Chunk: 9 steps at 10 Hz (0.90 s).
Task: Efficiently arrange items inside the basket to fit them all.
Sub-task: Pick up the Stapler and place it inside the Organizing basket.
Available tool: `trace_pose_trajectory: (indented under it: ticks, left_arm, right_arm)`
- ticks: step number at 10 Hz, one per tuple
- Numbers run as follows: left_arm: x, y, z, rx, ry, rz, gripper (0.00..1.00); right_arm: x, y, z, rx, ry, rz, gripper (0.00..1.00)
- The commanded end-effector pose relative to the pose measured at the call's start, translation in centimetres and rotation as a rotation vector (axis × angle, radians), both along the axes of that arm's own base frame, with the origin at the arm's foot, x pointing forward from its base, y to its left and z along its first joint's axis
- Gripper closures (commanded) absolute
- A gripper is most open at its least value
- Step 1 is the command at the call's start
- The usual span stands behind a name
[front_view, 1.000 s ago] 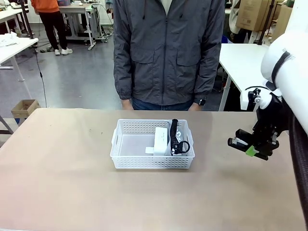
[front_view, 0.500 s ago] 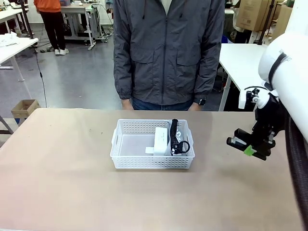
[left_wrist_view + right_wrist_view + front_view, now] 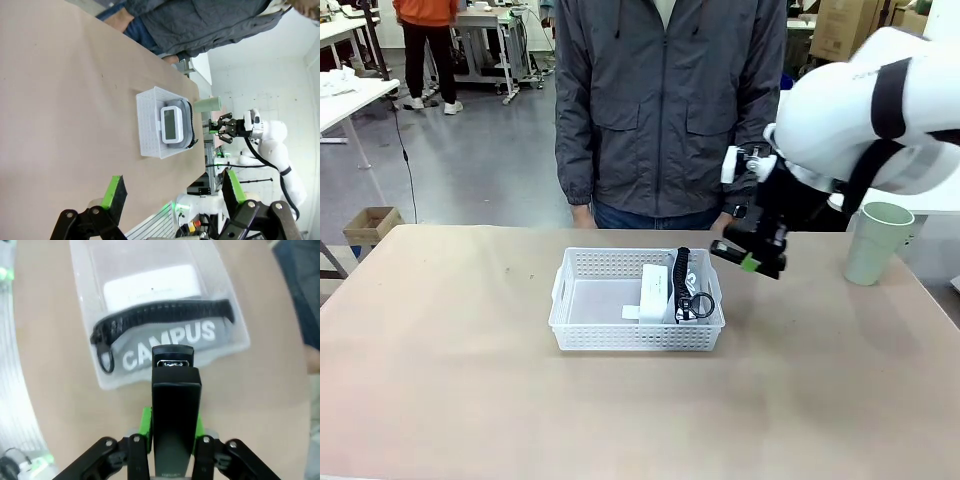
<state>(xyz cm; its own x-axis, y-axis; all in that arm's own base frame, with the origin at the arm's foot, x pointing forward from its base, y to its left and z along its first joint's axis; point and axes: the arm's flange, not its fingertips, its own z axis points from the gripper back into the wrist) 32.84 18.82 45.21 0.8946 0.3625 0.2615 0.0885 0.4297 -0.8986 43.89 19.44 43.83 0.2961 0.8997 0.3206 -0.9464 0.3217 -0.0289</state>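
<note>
Basket (image 3: 620,336): white lattice plastic, at the middle of the bench. It is probably light and apt to slide if nudged.
Inside: a small white box (image 3: 150,287) stands on edge beside a grey pouch (image 3: 170,340). Both are packed toward the basket's right end, and the left half is bare.
Stapler (image 3: 172,405): black, held in the air over the bench just off the basket's far right corner, nose toward the pouch. It looks stiff, smooth-sided and fairly dense. A hold across the narrow flanks, as now, seems sound, though the hinged top could swing if grasped loosely.
Right tool (image 3: 750,262): clamped on the stapler, a green pad against each flank.
Left tool (image 3: 172,176): fingers spread wide with nothing between them, high above the bench's near side.
Pouch: soft fabric with a black zip and strap. It should give under pressure, so it can likely be squeezed aside to make room.
Cup (image 3: 877,243): tall, pale green, upright near the bench's right edge, well apart from the basket. It is likely light, hollow and easily tipped, so a hold across the wall looks best.
Writing: "CAMPUS" in white capitals on the pouch. The print on the stapler's base and the box label is too blurred to read.
Person (image 3: 670,110): stands at the far edge.
</note>
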Motion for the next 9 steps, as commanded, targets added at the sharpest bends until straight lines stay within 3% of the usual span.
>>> trace_pose_trajectory:
  ticks: [1, 5, 9]
  left_arm:
    - [-0.1, -0.2, 0.3, -0.017, -0.015, 0.004, 0.00]
    - [-0.1, -0.2, 0.3, -0.017, -0.015, 0.004, 0.00]
    - [-0.1, -0.2, 0.3, -0.017, -0.015, 0.004, 0.00]
  right_arm:
    - [2.0, 3.2, 2.2, 0.033, 0.006, 0.038, 0.63]
    - [3.5, 13.8, 3.2, 0.098, -0.011, 0.131, 0.63]
    - [2.5, 21.2, -1.1, 0.003, 0.056, 0.207, 0.63]
